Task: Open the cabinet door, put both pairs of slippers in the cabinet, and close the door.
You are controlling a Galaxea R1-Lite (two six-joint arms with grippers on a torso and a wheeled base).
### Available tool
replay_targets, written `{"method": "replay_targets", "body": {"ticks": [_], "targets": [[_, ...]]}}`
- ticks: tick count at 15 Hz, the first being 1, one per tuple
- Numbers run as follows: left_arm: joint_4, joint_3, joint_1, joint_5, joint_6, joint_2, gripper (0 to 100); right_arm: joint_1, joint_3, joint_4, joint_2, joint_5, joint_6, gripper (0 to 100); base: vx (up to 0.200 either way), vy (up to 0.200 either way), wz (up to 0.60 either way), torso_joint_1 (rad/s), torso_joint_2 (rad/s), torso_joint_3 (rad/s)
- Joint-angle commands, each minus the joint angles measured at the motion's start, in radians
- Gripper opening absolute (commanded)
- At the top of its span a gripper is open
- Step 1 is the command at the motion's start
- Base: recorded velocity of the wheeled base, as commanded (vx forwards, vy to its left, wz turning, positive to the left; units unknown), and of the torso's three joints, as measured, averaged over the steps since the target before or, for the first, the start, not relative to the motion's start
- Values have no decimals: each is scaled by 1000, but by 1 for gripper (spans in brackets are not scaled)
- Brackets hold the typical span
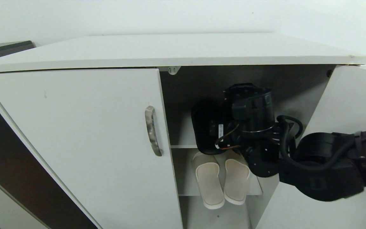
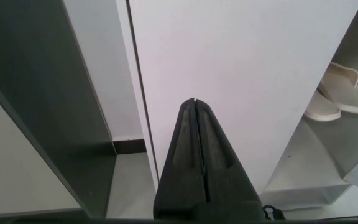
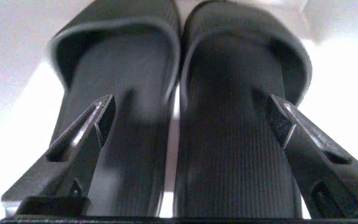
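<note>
A pair of black slippers (image 1: pixel 206 133) lies on the cabinet's upper shelf (image 1: pixel 183 147), with my right arm's wrist (image 1: pixel 253 114) reaching into the open right half. In the right wrist view my right gripper (image 3: pixel 191 106) is open, its fingers (image 3: pixel 86 134) spread wide just over the two black slippers (image 3: pixel 229 143). A pair of white slippers (image 1: pixel 221 181) rests side by side on the shelf below, heels overhanging its edge. My left gripper (image 2: pixel 194 109) is shut and holds nothing, in front of the closed left door (image 2: pixel 241 74); the white slippers (image 2: pixel 337 96) show beyond it.
The white cabinet (image 1: pixel 170 47) has its left door (image 1: pixel 75 143) shut, with a metal handle (image 1: pixel 152 130). The right door (image 1: pixel 345 105) stands swung open beside my right arm. A dark panel (image 1: pixel 8 159) stands to the cabinet's left.
</note>
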Motion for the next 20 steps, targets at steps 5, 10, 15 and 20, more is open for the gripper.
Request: {"method": "replay_targets", "body": {"ticks": [5,10,15,20], "targets": [[0,0,0,0,0,0,0,77,197,-112,-142,5,-4,0,0,0,0,0,0,0],[0,0,0,0,0,0,0,113,221,-112,-137,3,-4,0,0,0,0,0,0,0],[0,0,0,0,0,0,0,116,232,-114,-126,1,-4,0,0,0,0,0,0,0],[0,0,0,0,0,0,0,116,241,-134,-123,1,-4,0,-120,0,0,2,4,0]]}}
